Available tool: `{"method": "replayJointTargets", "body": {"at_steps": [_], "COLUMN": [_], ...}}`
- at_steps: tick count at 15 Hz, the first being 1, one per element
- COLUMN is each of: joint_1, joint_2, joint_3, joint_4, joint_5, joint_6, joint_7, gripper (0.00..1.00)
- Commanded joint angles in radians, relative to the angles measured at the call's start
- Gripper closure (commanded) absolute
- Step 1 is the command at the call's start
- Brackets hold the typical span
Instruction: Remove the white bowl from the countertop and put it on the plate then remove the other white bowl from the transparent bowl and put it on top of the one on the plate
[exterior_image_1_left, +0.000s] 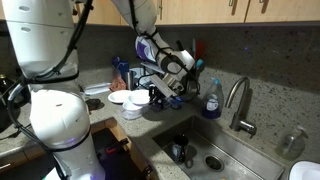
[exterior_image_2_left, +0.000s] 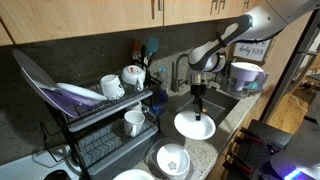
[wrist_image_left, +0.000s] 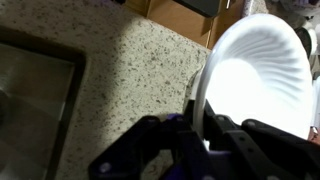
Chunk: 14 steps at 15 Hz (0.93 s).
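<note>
My gripper (wrist_image_left: 198, 112) is shut on the rim of a white bowl (wrist_image_left: 255, 75), with one finger inside and one outside. In an exterior view the gripper (exterior_image_2_left: 198, 106) points down and the white bowl (exterior_image_2_left: 195, 127) hangs from it, low over the speckled countertop beside the sink. Nearer the camera, the other white bowl (exterior_image_2_left: 172, 160) sits inside the transparent bowl (exterior_image_2_left: 153, 163). The white plate (exterior_image_2_left: 130, 176) shows only as a sliver at the bottom edge. In an exterior view the gripper (exterior_image_1_left: 163, 93) is next to a cluster of white dishes (exterior_image_1_left: 130, 103).
A black dish rack (exterior_image_2_left: 100, 125) with mugs and plates stands beside the bowls. The steel sink (exterior_image_1_left: 200, 150) and faucet (exterior_image_1_left: 238, 100) are close by. A blue soap bottle (exterior_image_1_left: 211, 98) stands at the wall. A clear pitcher (exterior_image_2_left: 245, 75) is behind the arm.
</note>
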Motion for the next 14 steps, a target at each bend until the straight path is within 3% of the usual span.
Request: {"method": "replayJointTargets", "body": {"at_steps": [1,9,10,14], "joint_1": [0.035,0.121,0.117,0.129], "joint_2": [-0.062,-0.068,-0.026,-0.031], "joint_3": [0.013,0.055,0.049,0.054], "joint_4": [-0.032,-0.015,-0.007,-0.007], "joint_5": [0.054,0.017,0.032,0.024], "joint_6": [-0.030,-0.080,-0.038,-0.044], "joint_7": [-0.022,-0.005,-0.002,-0.002], "gripper": [0.98,0.98,0.91,0.91]}}
